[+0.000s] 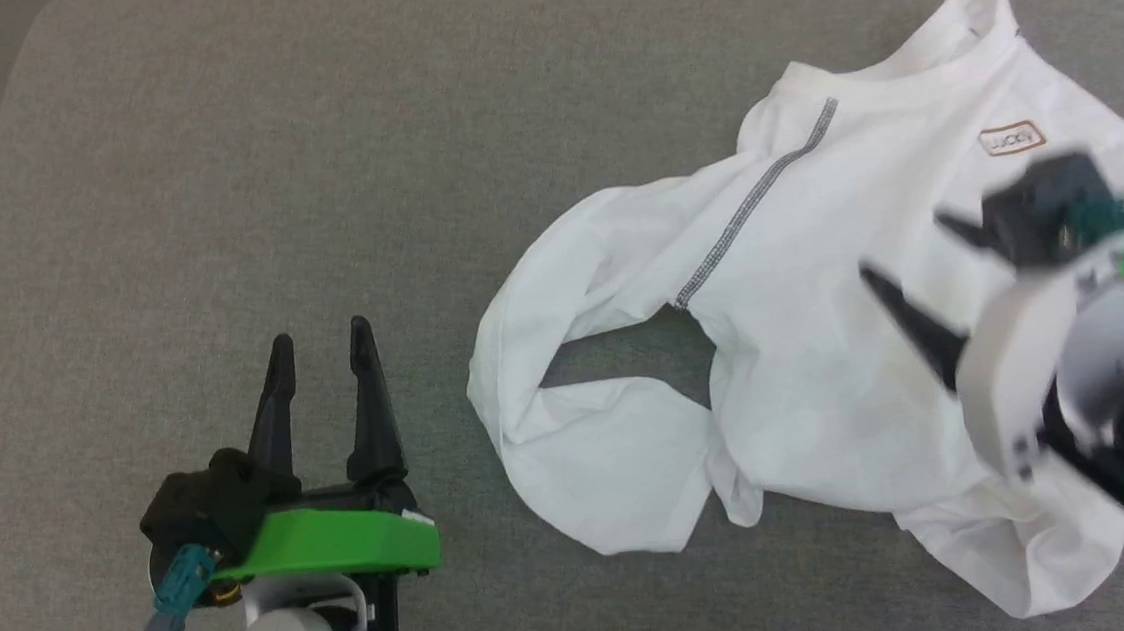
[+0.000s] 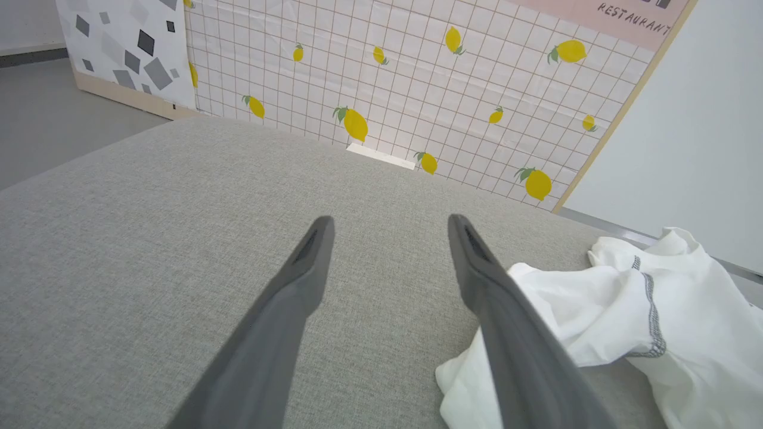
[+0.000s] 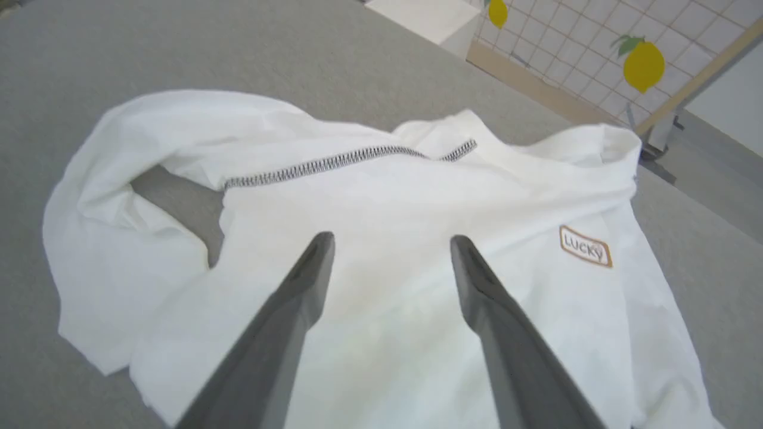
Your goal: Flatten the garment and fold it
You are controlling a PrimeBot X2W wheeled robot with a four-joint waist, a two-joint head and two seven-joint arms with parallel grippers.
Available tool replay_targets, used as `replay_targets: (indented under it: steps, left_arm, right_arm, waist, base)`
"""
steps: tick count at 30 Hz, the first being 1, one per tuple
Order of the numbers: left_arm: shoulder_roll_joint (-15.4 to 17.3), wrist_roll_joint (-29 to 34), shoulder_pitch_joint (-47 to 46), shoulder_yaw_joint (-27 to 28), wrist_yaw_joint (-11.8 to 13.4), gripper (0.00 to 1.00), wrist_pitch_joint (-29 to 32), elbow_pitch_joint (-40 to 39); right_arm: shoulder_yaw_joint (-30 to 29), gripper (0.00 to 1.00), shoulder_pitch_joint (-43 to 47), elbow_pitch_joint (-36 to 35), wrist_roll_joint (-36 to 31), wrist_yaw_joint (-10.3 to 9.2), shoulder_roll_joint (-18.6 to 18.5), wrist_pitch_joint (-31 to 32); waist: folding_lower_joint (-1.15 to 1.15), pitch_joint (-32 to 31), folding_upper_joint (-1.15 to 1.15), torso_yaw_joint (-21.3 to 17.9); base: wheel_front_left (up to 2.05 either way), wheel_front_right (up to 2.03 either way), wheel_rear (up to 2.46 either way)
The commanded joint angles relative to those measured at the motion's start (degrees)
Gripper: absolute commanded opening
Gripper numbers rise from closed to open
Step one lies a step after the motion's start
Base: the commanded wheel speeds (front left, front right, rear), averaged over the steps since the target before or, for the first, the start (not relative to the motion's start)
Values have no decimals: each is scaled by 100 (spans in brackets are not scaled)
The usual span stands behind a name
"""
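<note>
One garment (image 1: 826, 355) lay rumpled on the grey cushion (image 1: 211, 183), toward its right. The right gripper (image 1: 903, 249) hung above the garment, jaws spread wide, holding nothing. The left gripper (image 1: 321, 339), equally agape and empty, stood apart over bare cushion.

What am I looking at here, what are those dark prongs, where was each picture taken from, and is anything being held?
These are three pictures of one moment, taken by cameras on a two-armed robot. The head view looks down on a grey padded surface. The dark prongs are the fingers of its grippers. The left gripper is over bare surface, open and holding nothing. The right gripper is over a white shirt, also open and empty. The other two pictures come from a camera on each wrist, looking along that gripper's fingers. The shirt lies crumpled, one sleeve curled into a loop, with a small "Lucky" patch on the chest. Behind is a lemon-patterned wall.
</note>
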Motion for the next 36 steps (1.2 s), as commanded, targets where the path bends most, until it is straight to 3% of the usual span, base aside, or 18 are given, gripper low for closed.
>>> replay_targets:
  steps: [1,4,7,10,16,17,18,19,20,21,26,30,34,36]
  left_arm:
    - [-22,74,71,38,-39,100,-27,-2]
    - [-22,82,172,95,-69,100,-27,-23]
    - [-22,80,229,121,-92,100,-27,-23]
    - [-22,71,225,105,-111,100,-27,-28]
    - [-22,76,82,68,-107,100,-27,-50]
    - [-22,75,61,62,-104,100,-27,-54]
    - [-22,79,42,61,-103,100,-27,-54]
    - [-22,82,30,65,-100,100,-27,-52]
    - [-22,81,18,76,-93,100,-27,-51]
    - [-22,79,14,84,-88,100,-27,-49]
    - [-23,66,53,101,-73,100,-27,-18]
    - [-23,54,107,124,-60,100,-27,-19]
    - [-23,36,173,178,-66,100,-27,-16]
    - [-23,23,210,188,-77,100,-27,-9]
  right_arm:
    - [-53,100,391,-281,54,-9,-75,233]
    - [-209,100,1268,-940,55,-9,-124,711]
    - [-199,100,1779,-1146,-44,-9,-127,808]
    - [-52,100,2003,-926,-146,-9,-142,720]
    - [476,100,1626,-68,-530,-9,-454,256]
    - [496,89,1554,55,-579,-9,-456,218]
    - [564,89,1459,164,-639,-9,-499,187]
    - [567,42,1378,217,-643,-9,-479,120]
    - [526,10,1286,270,-621,-9,-413,27]
    - [530,0,1225,305,-616,-9,-400,-7]
    - [566,0,944,150,-271,-9,-338,-54]
    - [772,0,987,-332,421,-9,-408,366]
    - [1204,0,1331,-1051,1362,-9,-884,1286]
    - [1105,0,1639,-1260,1673,-9,-1172,1796]
  waist:
    - [0,-283,0,-167]
    - [0,-319,0,-146]
    - [0,-326,0,-118]
    - [0,-288,0,-71]
    - [0,-121,0,4]
    - [0,-104,0,15]
    - [0,-88,0,22]
    - [0,-77,0,20]
    - [0,-69,0,12]
    - [0,-69,0,2]
    - [0,-203,0,-119]
    - [0,-368,0,-237]
    - [0,-467,0,-349]
    - [0,-491,0,-397]
  base:
    - [0,0,0]
    - [0,0,0]
    - [0,0,0]
    - [0,0,0]
    - [0,0,0]
    - [0,0,0]
    - [0,0,0]
    - [0,0,0]
    - [0,0,0]
    - [0,0,0]
    - [0,0,0]
    - [0,0,0]
    - [0,0,0]
    - [0,0,0]
